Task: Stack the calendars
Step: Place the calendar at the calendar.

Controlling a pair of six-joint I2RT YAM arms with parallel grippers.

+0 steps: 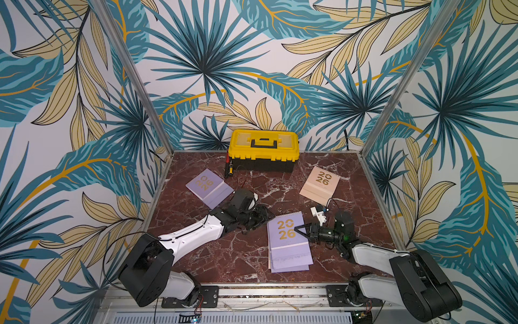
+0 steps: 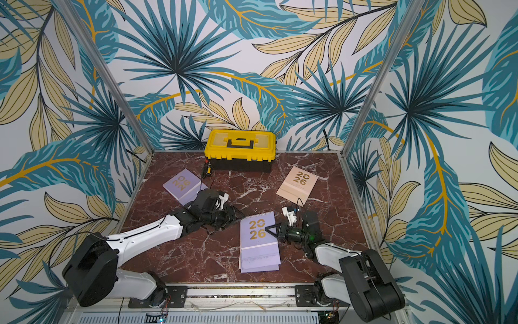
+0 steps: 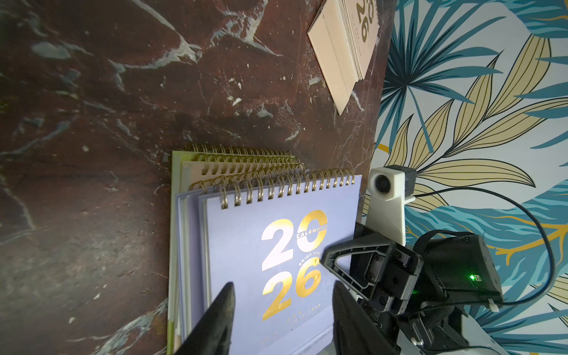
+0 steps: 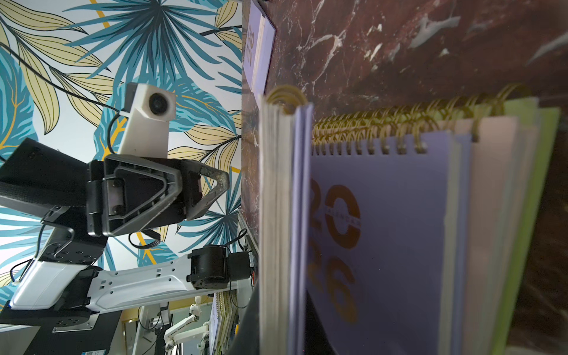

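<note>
Marble table [image 1: 246, 252]: closed yellow toolbox [image 1: 263, 148] at back; calendars [image 1: 283, 246] lie outside it.

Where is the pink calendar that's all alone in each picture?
In a top view: the peach-pink calendar lies right of centre.
In a top view: calendar likewise right of centre.
Left wrist: calendar at top edge, cut off.
Right wrist: not in it.
Shared landmark: the lilac-topped stack.

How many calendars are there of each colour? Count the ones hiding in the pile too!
Lilac calendars: 3 (two in the pile, one lying alone)
Peach calendars: 2 (one in the pile, one lying alone)
Green calendar: 1 (at the bottom of the pile)
Total: 6
</note>
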